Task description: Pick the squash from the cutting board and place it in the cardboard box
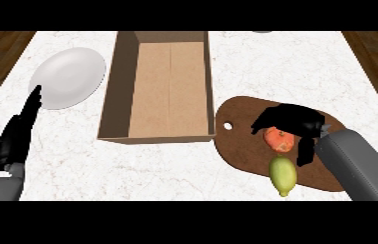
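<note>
Yellow-green squash (282, 175) lies on brown cutting board (244, 138), right of open cardboard box (118, 88).

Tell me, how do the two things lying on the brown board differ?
The squash is yellow-green and long; the orange-red fruit is round and smaller. The squash lies free, while the right hand hangs over the fruit, partly hiding it. Both rest on the cutting board, nearly touching.

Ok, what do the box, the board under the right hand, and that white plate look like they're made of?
The box looks like plain cardboard: matte tan walls with a fold line down its floor. The cutting board seems to be wood, dark brown with a dull finish and a hanging hole near its left end. The plate is smooth, glossy white, perhaps ceramic; the look leaves that open.
</note>
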`<action>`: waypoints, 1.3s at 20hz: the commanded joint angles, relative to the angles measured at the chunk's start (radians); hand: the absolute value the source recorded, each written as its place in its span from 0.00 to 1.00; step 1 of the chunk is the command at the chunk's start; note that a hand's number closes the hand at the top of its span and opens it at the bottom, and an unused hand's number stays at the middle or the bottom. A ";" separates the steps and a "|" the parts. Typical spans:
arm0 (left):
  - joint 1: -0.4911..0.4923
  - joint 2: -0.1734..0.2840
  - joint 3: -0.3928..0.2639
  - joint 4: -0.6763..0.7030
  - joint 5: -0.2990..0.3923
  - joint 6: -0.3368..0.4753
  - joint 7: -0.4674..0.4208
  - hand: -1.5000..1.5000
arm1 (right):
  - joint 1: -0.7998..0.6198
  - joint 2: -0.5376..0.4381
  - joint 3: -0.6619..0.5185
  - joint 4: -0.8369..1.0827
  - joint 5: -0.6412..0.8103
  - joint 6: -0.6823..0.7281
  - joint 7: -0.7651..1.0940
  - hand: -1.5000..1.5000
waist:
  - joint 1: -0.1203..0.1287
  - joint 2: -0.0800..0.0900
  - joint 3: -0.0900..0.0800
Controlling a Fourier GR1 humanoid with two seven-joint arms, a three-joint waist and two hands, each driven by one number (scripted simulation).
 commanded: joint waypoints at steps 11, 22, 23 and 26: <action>-0.067 -0.031 0.019 0.079 -0.041 -0.017 -0.036 0.50 | -0.249 0.098 -0.175 0.315 0.081 -0.293 -0.149 1.00 | 0.030 0.018 0.006; -0.067 -0.034 0.002 0.003 -0.046 -0.028 0.016 0.50 | -0.588 0.028 -0.381 0.588 0.013 -0.452 -0.271 1.00 | 0.063 0.024 0.007; -0.077 -0.031 0.007 0.037 -0.042 -0.040 -0.011 0.50 | -0.616 0.052 -0.405 0.594 -0.014 -0.458 -0.281 1.00 | 0.065 0.029 0.007; -0.070 -0.040 0.012 0.057 -0.048 -0.030 -0.033 0.50 | -0.658 0.068 -0.440 0.570 -0.058 -0.485 -0.379 1.00 | 0.048 0.022 0.006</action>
